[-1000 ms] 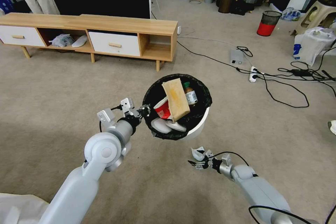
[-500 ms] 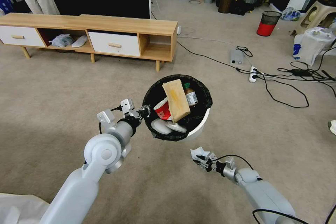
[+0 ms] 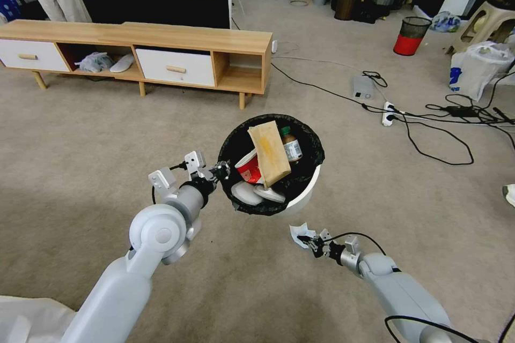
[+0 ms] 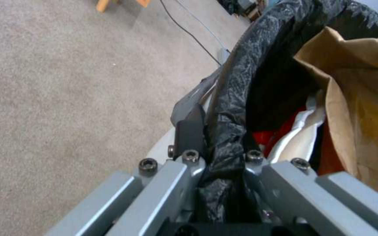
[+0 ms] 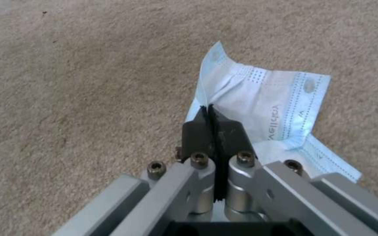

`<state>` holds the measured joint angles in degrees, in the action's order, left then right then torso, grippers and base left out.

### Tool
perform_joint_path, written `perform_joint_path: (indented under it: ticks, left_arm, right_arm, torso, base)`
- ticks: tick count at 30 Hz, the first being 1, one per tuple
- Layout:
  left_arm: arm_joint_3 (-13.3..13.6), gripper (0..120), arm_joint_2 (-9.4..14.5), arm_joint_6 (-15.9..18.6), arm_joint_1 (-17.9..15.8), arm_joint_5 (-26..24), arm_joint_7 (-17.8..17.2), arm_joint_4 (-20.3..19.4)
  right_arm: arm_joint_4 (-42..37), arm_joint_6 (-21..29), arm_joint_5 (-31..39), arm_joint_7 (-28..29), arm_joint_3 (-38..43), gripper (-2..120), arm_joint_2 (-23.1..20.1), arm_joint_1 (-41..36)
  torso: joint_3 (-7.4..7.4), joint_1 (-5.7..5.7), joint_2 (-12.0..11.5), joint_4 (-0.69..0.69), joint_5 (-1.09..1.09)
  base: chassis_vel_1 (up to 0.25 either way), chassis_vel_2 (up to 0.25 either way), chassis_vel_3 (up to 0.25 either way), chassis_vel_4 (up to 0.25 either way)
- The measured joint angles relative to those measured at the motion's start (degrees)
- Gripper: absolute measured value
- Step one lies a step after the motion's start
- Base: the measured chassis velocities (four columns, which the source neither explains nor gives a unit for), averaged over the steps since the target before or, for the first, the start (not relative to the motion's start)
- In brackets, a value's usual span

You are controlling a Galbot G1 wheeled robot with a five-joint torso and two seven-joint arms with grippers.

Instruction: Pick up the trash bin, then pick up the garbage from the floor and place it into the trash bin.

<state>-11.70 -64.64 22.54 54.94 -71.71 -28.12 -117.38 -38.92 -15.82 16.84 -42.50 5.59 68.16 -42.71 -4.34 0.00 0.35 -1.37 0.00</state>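
The trash bin (image 3: 307,197), white with a black bag liner, hangs tilted above the carpet. My left gripper (image 3: 221,170) is shut on its near-left rim; in the left wrist view the fingers (image 4: 190,128) pinch the bin's black liner edge (image 4: 235,95). Inside lie a brown paper bag (image 3: 270,153), a green-capped bottle (image 3: 292,146), a red-white paper cup (image 3: 249,166) and flat white pieces (image 3: 257,193). My right gripper (image 3: 311,240) is low at the carpet in front of the bin, shut on the edge of a blue-white face mask. The right wrist view shows the mask (image 5: 267,105) spread on the carpet.
A long wooden cabinet (image 3: 161,37) stands at the back left. Black cables and a power strip (image 3: 388,112) cross the floor at right. A red-and-black mesh bin (image 3: 412,35) and a white plastic bag (image 3: 477,69) stand farther right. Open carpet surrounds both arms.
My right gripper has shut on the mask's edge. The left arm and the bin have stayed put.
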Motion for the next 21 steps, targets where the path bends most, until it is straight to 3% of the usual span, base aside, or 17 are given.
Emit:
perform_joint_path:
  ticks: [10, 17, 21]
  left_arm:
    - [0.04, 3, 0.05, -0.04, -0.2, -0.01, 0.11, 0.21]
    - [0.3, 3, -0.02, -0.05, -0.3, -0.19, -0.01, 0.3]
    - [0.65, 3, -0.14, -0.05, -0.69, -0.32, -0.25, 0.5]
  right_arm:
    - [-1.76, -0.03, 1.39, 0.0, 0.46, 0, -0.83, 0.23]
    - [-11.33, -0.33, 5.17, 1.84, 3.63, 0, -5.44, -2.77]
    - [-21.26, 0.97, 8.44, 2.81, 8.19, 0, -10.11, -7.38]
  torso:
    - [0.0, 0.0, 0.0, 0.0, 0.0]
    - [0.0, 0.0, 0.0, 0.01, 0.01]
    - [0.0, 0.0, 0.0, -0.02, 0.01]
  base:
    - [0.0, 0.0, 0.0, 0.0]
    - [0.0, 0.0, 0.0, 0.0]
    - [0.0, 0.0, 0.0, 0.0]
